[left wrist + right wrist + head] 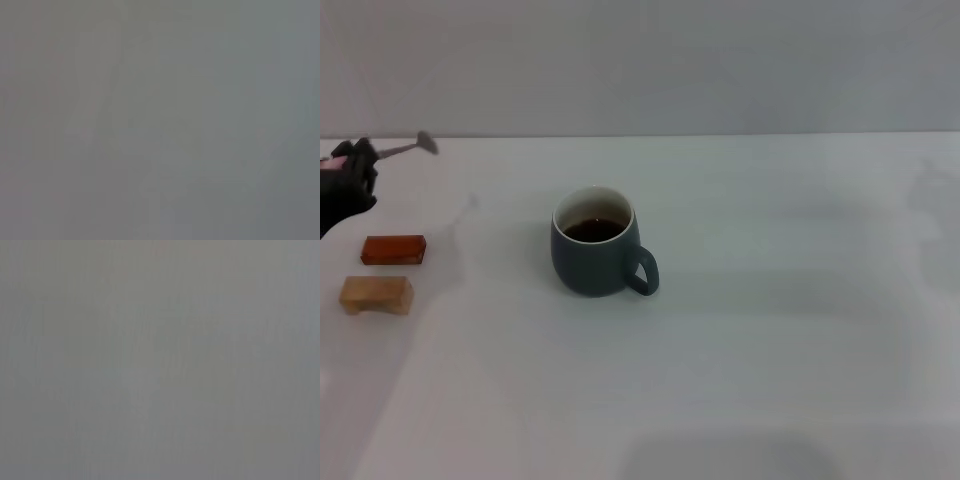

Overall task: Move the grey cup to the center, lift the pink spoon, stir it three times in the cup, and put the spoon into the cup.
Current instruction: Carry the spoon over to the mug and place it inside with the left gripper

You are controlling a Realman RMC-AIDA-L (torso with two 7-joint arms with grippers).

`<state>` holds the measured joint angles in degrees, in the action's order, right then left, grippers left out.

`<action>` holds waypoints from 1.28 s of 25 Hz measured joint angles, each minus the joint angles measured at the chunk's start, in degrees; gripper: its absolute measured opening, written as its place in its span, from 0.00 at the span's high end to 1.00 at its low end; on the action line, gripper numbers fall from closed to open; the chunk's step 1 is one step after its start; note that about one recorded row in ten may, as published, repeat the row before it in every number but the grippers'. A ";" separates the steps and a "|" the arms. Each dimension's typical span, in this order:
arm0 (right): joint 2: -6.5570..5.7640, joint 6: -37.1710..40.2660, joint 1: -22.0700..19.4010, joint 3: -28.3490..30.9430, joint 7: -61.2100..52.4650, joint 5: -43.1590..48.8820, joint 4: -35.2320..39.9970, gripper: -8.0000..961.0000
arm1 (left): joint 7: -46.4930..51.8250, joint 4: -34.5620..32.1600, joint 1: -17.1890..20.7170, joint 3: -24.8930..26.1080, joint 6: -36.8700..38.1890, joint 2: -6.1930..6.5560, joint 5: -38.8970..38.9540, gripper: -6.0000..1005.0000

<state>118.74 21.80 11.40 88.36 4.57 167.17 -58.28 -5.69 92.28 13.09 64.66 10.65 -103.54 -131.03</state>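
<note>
At the far left edge of the desk (770, 380) the left gripper (355, 165) is up in the air with its jaws clenched on the pink spoon (408, 148). Only the grey metal end of the spoon pokes out toward the middle; the pink handle is mostly hidden in the black grip. So I think the lifting part is done. Just below the gripper sit a small red block (393, 249) and a tan block (377, 294), one behind the other on the desk, touching nothing. Further along, near the middle, stands the grey cup (597, 252) with dark drink inside and its handle turned toward the right and front. It looks like it is already in its spot. What is left, I would say, is to carry the spoon over, stir three times, and drop it in. The right gripper is not to be seen, and both wrist views show only plain grey. I can find no words or labels on anything.
</note>
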 joint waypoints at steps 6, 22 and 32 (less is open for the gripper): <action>0.00 0.09 0.02 0.20 0.00 0.00 0.10 0.99 | -0.24 7.86 -1.66 3.92 -11.21 -0.18 -3.58 0.85; 0.00 0.44 0.33 0.81 0.00 0.00 0.33 0.99 | -22.32 12.33 -12.85 19.95 -45.06 -12.01 1.67 0.85; 0.00 0.20 0.81 1.04 0.00 0.00 0.45 0.99 | -30.10 11.60 -17.15 26.32 -55.60 -14.06 5.15 0.85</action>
<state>118.74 22.00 12.21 89.40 4.57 167.16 -57.83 -35.79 103.88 -4.06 90.97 -44.96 -117.60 -125.88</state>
